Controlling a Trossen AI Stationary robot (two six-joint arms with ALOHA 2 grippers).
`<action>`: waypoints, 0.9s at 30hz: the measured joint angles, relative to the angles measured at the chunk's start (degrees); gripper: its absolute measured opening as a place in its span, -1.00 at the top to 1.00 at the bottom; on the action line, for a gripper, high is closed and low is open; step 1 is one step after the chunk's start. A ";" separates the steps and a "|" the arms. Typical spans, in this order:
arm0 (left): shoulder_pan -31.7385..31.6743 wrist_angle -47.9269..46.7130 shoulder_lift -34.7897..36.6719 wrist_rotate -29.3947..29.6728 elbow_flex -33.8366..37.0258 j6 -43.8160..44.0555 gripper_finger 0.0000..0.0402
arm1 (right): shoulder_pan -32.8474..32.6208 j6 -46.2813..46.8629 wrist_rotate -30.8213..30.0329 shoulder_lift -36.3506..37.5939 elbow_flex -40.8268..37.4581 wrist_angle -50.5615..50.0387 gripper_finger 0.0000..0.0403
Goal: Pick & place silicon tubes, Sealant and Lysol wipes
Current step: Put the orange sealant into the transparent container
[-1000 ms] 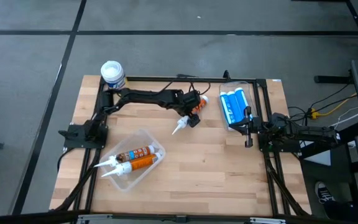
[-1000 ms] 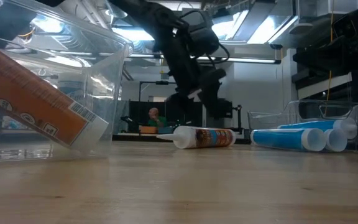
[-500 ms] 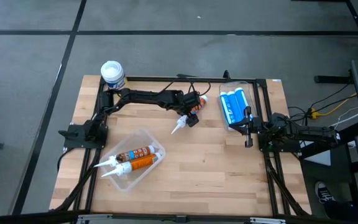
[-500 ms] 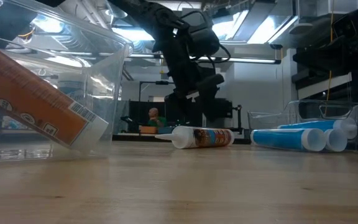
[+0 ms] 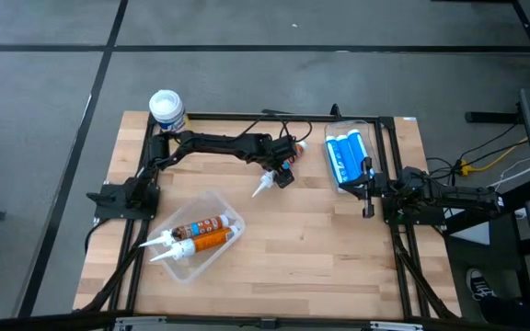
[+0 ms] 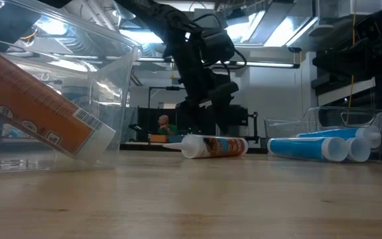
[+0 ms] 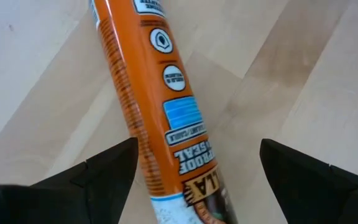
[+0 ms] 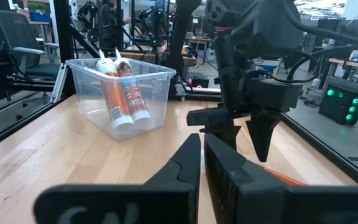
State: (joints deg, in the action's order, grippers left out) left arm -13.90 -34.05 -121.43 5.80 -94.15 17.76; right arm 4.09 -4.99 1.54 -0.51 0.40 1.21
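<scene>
The orange sealant tube (image 5: 275, 176) lies flat on the wooden table (image 5: 320, 248) near its middle, white nozzle aimed toward the clear plastic bin (image 5: 212, 204). My left gripper (image 5: 286, 166) hangs over the tube's middle with its fingers (image 7: 98, 174) spread wide on either side of the tube's body, not clamped on it. In the left wrist view the tube (image 7: 160, 106) runs between my two fingers. Two more orange tubes (image 5: 199, 235) lie in the bin. The blue tubes (image 5: 347, 156) lie in a second clear container toward my right side. The Lysol wipes (image 5: 167, 108) stand upright at the table's far left corner. My right gripper (image 5: 368, 188) waits closed and empty beside the blue tubes.
</scene>
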 joint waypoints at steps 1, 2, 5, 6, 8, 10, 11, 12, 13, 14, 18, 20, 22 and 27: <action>-0.05 -0.02 0.00 -0.01 0.00 0.01 -0.65 | -0.01 0.00 0.00 0.00 0.00 0.00 0.88; -0.08 -0.04 0.00 -0.20 0.00 0.02 -0.65 | 0.01 0.00 0.00 0.00 0.00 0.00 0.88; -0.10 -0.02 0.00 -1.40 0.00 -0.81 -0.65 | -0.01 0.00 0.00 0.00 0.00 0.00 0.88; -0.10 -0.04 0.00 -1.46 0.00 -1.43 -0.65 | 0.01 0.00 0.00 0.00 0.00 0.00 0.88; -0.10 -0.01 0.00 -1.48 0.00 -2.83 -0.65 | 0.01 0.00 0.00 0.00 0.02 -0.01 0.88; -0.09 -0.02 0.00 -1.38 0.00 -4.38 -0.65 | 0.00 0.00 0.00 0.00 0.02 -0.01 0.88; -0.10 -0.02 0.00 -1.30 0.00 -5.14 -0.65 | -0.01 0.00 0.00 0.00 0.00 -0.01 0.88; -0.10 -0.02 0.02 -1.11 0.00 -5.84 -0.65 | 0.01 0.00 0.00 0.00 0.00 0.00 0.88; -0.12 -0.02 0.02 -1.07 0.00 -6.32 -0.65 | 0.00 0.00 0.00 0.00 0.01 0.00 0.88; -0.12 0.03 0.00 -1.01 0.00 -6.43 -0.65 | -0.01 0.00 0.00 0.00 0.00 0.00 0.88; -0.10 0.04 0.02 -0.98 0.00 -6.27 -0.65 | -0.01 0.00 0.00 0.00 0.02 0.00 0.88; -0.09 -0.07 0.02 -0.97 0.00 -4.81 -0.65 | -0.01 0.00 0.00 0.00 0.00 0.00 0.88; -0.10 -0.18 0.02 -0.70 0.00 -3.73 -0.65 | -0.01 0.00 0.00 0.00 0.00 0.00 0.88; -0.12 -1.07 -0.14 2.69 0.00 -3.42 -0.65 | 0.00 0.00 0.00 0.00 0.01 0.00 0.88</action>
State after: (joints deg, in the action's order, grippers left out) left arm -14.01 -35.12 -121.57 8.49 -94.15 14.34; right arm 4.09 -4.99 1.54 -0.51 0.41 1.21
